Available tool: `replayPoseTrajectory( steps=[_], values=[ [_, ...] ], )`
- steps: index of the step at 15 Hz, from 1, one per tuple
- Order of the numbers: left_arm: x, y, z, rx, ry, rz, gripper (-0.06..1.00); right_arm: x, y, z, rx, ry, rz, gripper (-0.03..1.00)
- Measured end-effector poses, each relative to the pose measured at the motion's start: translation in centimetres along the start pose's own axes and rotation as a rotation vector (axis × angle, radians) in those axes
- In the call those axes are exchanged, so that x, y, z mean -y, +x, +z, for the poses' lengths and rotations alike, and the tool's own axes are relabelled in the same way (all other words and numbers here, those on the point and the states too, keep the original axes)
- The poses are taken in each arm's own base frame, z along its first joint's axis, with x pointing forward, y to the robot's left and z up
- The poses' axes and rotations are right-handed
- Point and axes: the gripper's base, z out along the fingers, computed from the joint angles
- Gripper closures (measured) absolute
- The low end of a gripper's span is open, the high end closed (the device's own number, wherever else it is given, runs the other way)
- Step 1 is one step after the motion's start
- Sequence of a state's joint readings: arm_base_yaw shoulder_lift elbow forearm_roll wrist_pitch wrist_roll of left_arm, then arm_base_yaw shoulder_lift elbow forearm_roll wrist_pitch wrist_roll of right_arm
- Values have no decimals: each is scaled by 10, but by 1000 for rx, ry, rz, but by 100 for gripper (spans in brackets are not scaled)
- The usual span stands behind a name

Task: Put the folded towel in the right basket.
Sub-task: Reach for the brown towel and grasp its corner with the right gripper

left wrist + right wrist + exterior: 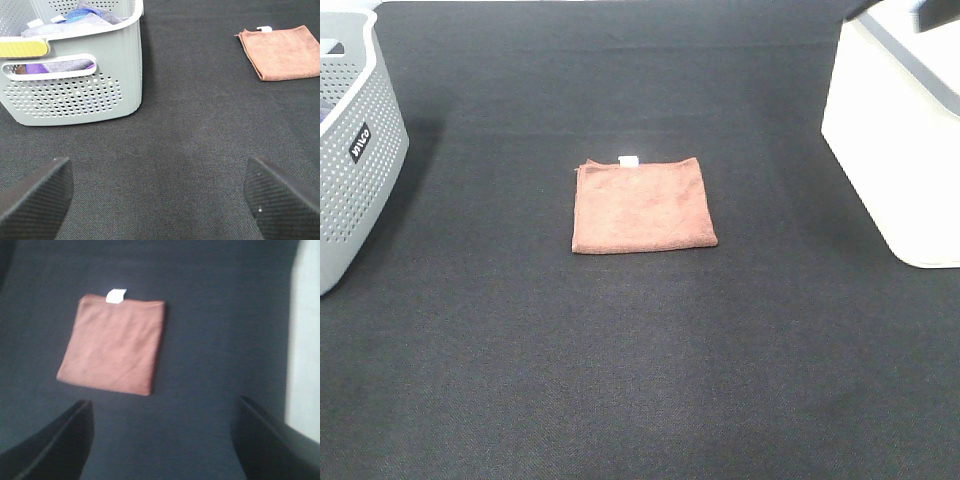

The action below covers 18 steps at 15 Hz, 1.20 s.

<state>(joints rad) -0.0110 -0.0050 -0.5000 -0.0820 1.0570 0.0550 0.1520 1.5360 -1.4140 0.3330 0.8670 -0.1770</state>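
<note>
The folded towel [642,205], rust-brown with a small white tag on its far edge, lies flat in the middle of the black table. It also shows in the left wrist view [281,52] and the right wrist view [114,342]. The right basket [897,140], a smooth white bin with a grey rim, stands at the right edge; its wall shows in the right wrist view [304,340]. My left gripper [159,200] is open and empty, well away from the towel. My right gripper [162,440] is open and empty, above the table short of the towel. Neither gripper shows in the high view.
A grey perforated basket [350,150] with a dark label stands at the left edge. In the left wrist view this basket [75,95] holds purple and grey cloths. The black table cloth [640,380] spreads around the towel.
</note>
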Motion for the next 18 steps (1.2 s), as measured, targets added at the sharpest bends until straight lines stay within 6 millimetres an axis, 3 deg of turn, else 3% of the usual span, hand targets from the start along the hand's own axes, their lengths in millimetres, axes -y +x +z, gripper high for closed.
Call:
replayPoseTrajectory(
  steps=[2, 4, 6, 7, 12, 15, 18],
  values=[
    [0, 0, 0, 0, 0, 0, 7, -26, 2, 29, -58, -53, -58, 25],
    [0, 0, 0, 0, 0, 0, 7, -44, 5, 72, -131, -86, -92, 25],
    [0, 0, 0, 0, 0, 0, 7, -44, 7, 103, -180, -115, -46, 25],
    [0, 0, 0, 0, 0, 0, 7, -44, 7, 103, -180, -115, -46, 25],
    [0, 0, 0, 0, 0, 0, 7, -33, 10, 175, -244, -101, -13, 25],
    [0, 0, 0, 0, 0, 0, 7, -25, 13, 207, -265, -82, -17, 25],
    [0, 0, 0, 0, 0, 0, 7, -11, 14, 225, -275, -95, 53, 25]
  ],
)
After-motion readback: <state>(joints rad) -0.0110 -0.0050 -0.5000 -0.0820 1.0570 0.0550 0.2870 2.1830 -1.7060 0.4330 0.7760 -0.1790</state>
